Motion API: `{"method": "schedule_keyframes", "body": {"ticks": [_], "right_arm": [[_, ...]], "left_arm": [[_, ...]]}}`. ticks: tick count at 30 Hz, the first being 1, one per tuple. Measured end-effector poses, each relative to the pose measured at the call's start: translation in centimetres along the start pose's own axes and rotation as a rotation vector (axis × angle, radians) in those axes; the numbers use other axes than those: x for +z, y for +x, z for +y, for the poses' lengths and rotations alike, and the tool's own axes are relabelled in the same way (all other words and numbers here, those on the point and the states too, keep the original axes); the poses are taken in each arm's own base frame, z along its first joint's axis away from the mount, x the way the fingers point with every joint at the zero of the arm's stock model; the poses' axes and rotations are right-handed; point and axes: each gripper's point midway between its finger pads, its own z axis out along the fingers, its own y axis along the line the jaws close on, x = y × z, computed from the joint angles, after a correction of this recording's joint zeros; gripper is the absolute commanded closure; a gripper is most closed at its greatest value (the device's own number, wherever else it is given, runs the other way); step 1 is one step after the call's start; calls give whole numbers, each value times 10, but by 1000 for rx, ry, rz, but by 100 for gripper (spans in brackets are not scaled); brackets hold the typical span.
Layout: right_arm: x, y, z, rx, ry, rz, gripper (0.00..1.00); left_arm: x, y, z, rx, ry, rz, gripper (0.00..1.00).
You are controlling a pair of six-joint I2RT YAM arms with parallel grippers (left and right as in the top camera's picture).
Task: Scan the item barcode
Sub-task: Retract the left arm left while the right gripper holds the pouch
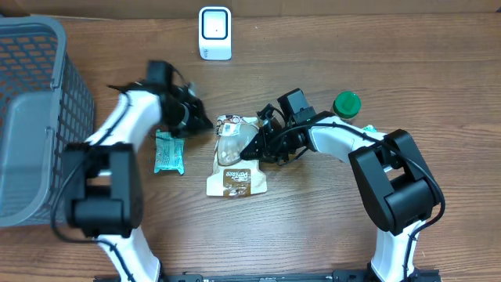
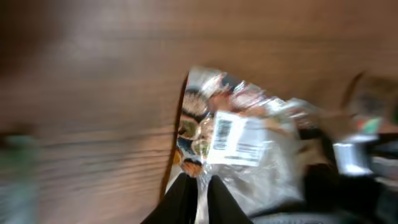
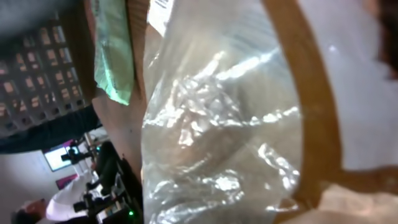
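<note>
Overhead: R tool (image 1: 255, 144) pinches snack bag (image 1: 235, 160).

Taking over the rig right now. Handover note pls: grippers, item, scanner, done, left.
Left gripper: fingers nearly together at the snack bag top-left corner. The view is blurred, so I can't tell if it is gripping.
Right gripper: shut on the snack bag's clear right side.
Snack bag is mid-table; its barcode label shows in the left wrist view.
Scanner stands at the far edge, apart from the snack bag.
Done: snack bag grasped.
Left: lift it and present the barcode label to the scanner.
</note>
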Motion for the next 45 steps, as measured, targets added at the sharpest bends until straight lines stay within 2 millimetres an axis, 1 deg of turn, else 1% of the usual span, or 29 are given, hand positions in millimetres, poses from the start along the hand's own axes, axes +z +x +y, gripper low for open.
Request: {"method": "schedule_keyframes", "body": {"ticks": [2,3,5,6,8,10,13,16,20,27,28,30,32,37,40,45], "right_arm": [[-3,0,2,-20,-23,5,95],[-4,0,4,-34,-38,8,96],[-11,1,13,-74,-78,13,96],[-16,1,18,-91,-95,11,96],[-31,1,37,-167,-147,-4,96],[-48,2,56,-237,-182,-27,96],[-77,8,89,-371,-215,-69,96],[-100,18,114,-497,-208,-112,96],[-122,28,127,-605,-126,-172,96],[-154,42,145,-810,1,-274,96],[-157,43,146,-837,17,-287,96],[-165,43,147,-891,69,-316,96],[-168,43,145,-918,106,-324,96],[-170,40,132,-957,195,-321,96],[-172,36,127,-974,238,-327,96],[-173,35,119,-965,282,-323,96]], "left_arm": [[-34,-14,-11,30,10,-68,76],[-56,-21,-20,56,19,-115,72],[-93,-28,-38,110,29,-196,66],[-108,-28,-46,135,31,-228,64],[-132,-23,-58,172,24,-278,60],[-144,-17,-60,179,0,-299,58],[-145,-13,-51,162,-52,-290,57],[-139,-13,-36,135,-116,-272,52],[-139,-16,-24,121,-181,-278,47],[-146,-21,-7,93,-239,-301,40],[-148,-22,-4,84,-244,-306,39],[-154,-24,6,60,-255,-315,33],[-159,-25,15,39,-265,-322,28],[-170,-28,33,12,-302,-338,24],[-172,-29,39,7,-330,-345,22],[-174,-28,44,2,-362,-347,15]]}}
